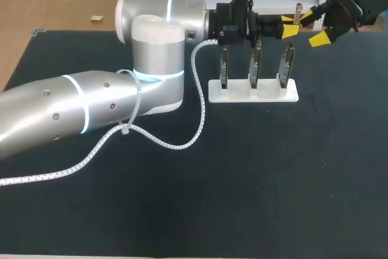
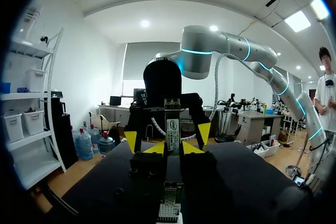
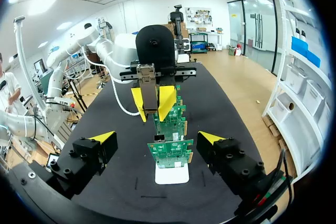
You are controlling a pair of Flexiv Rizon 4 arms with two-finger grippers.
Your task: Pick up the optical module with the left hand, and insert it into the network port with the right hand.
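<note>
My left arm (image 1: 91,107) lies across the dark tabletop (image 1: 273,180). The left fingers (image 1: 291,31) pinch the optical module (image 1: 297,11) and hold it up in the air. Below it, three green boards (image 1: 255,63) stand in a white stand (image 1: 253,91). The right fingers (image 1: 319,39) are spread wide, near the module.

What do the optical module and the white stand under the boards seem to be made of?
The optical module looks like bare metal: dull silver-grey with a soft sheen. The white stand seems to be matte plastic, evenly white with smooth rounded edges, though a painted material cannot be excluded.
</note>
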